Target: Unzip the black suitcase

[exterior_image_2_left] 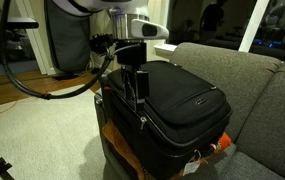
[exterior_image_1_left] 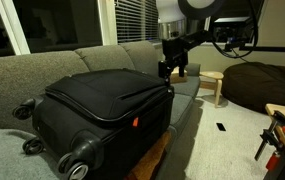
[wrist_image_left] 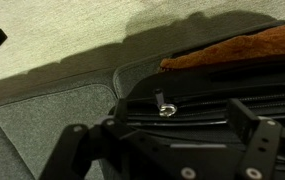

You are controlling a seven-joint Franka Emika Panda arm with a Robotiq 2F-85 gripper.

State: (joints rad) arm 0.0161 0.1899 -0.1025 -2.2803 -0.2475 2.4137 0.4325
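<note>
Your black suitcase (exterior_image_1_left: 102, 105) lies flat and closed on the grey sofa (exterior_image_1_left: 42, 70), wheels toward the camera in an exterior view. Your end effector (exterior_image_1_left: 172, 68) hangs over the case's far end, fingers spread wide and gripping nothing. In the wrist view, a silver zipper pull (wrist_image_left: 165, 105) shows between them. A dark beanbag (exterior_image_1_left: 262, 85) sits beyond
</note>
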